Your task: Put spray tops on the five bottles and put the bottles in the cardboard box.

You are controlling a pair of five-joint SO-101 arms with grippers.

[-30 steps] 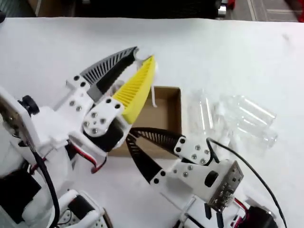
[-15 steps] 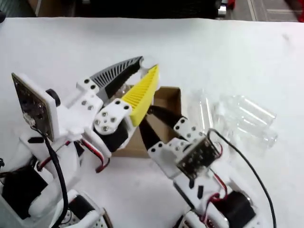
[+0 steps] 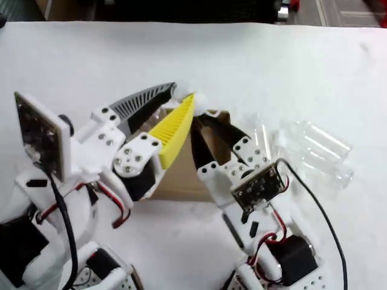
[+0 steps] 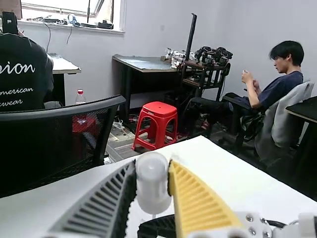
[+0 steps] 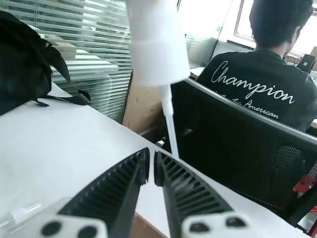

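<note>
One white spray top (image 4: 152, 183) is clamped in the left gripper (image 4: 152, 171), pinched by its rounded head between the ribbed grey finger and the ribbed yellow finger, which are closed tight on it. The top is smooth white plastic, a fat cylinder head with a thin white dip tube hanging straight down from it. From the high view it is held up in the air over the far edge of the cardboard box (image 3: 181, 179), not touching the box. The right gripper (image 5: 151, 166) has two black ribbed fingers drawn almost together, only a thin slit between the tips, with nothing in them. It sits just beside and below the spray top, tips pointing toward the tube. I can't tell whether the tube touches a black finger. The box is plain brown, open at the top, and stands around the middle of the tabletop (image 3: 272, 60) toward the near edge, partly under both arms. Several clear plastic bottles (image 3: 317, 151) lie on their sides in a loose cluster just right of the box, toward the tabletop's right edge. They overlap too much to count.
</note>
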